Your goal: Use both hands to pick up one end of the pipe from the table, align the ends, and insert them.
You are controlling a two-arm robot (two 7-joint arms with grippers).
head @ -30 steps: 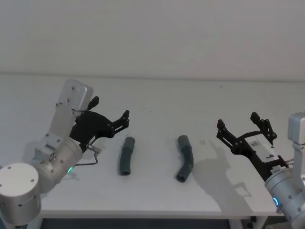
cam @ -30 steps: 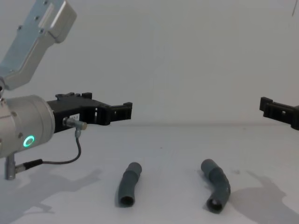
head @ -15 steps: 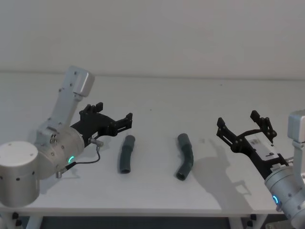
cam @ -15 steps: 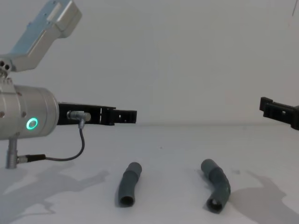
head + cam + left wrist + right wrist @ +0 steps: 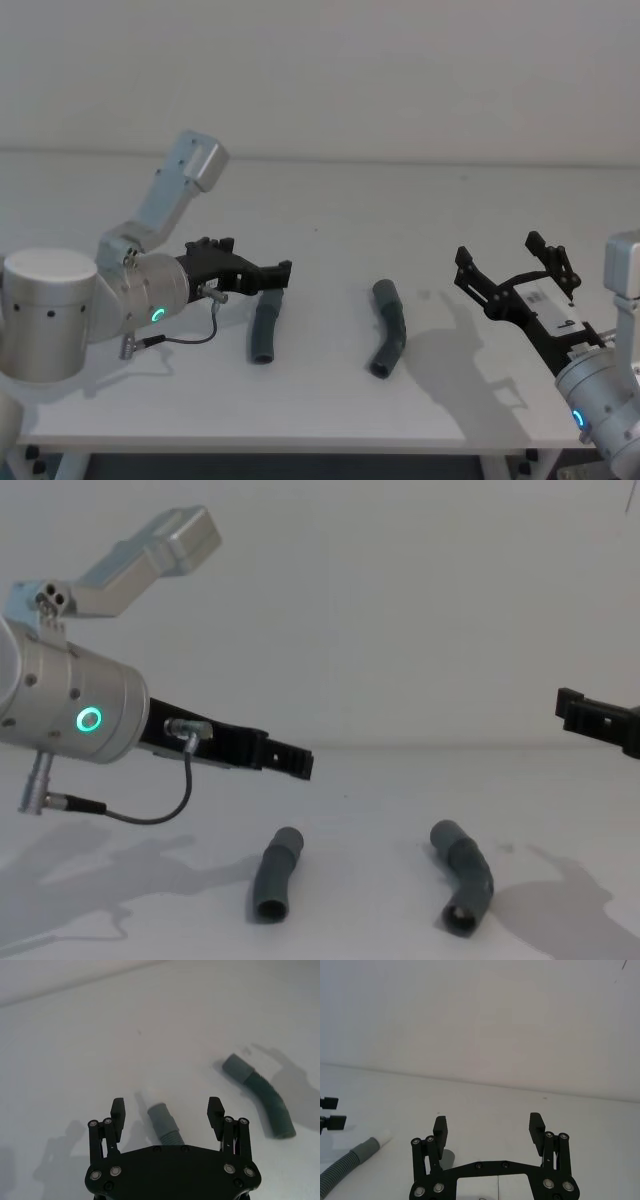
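Left gripper point(image 5: 277, 274) hovering over one pipe piece, both claws spread wide.
On the table point(image 5: 330, 215) lie two grey pipe pieces, apart from each other. The left piece point(image 5: 266, 328) runs toward 6 o'clock from the left gripper's tips; in the left wrist view its smooth cuff point(image 5: 161, 1114) sits between the open fingers, and in the chest view the claw is above it without touching. The right piece point(image 5: 390, 328) lies at about 8 o'clock from the right gripper point(image 5: 499, 252), well apart.
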